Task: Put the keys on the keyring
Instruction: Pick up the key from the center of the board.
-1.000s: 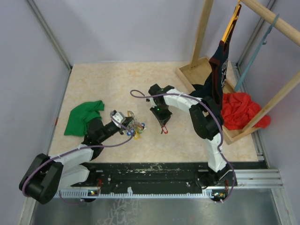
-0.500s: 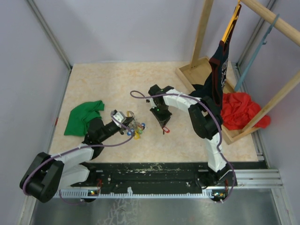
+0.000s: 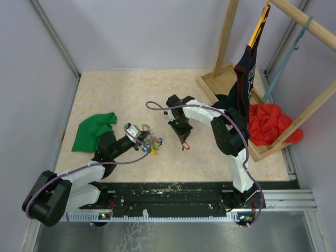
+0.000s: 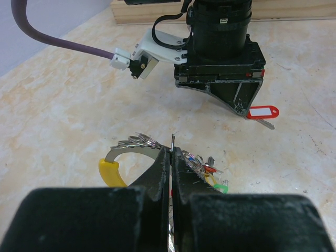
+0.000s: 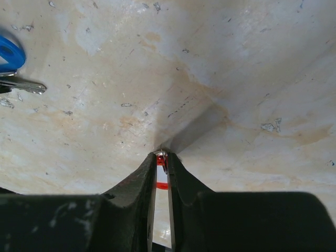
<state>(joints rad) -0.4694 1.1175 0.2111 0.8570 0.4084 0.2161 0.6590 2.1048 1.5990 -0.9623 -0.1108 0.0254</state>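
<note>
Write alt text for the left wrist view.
The left gripper pinches the keyring, which carries a yellow tag and a green tag. Facing it across the beige table, the right gripper is closing on a red-tagged key.

Green cloth (image 3: 93, 131) lies crumpled at left of beige surface (image 3: 126, 89). Wooden frame (image 3: 226, 39) stands at right; dark garment (image 3: 244, 79) hangs from it. Red cloth (image 3: 270, 123) is bunched on its base.
</note>
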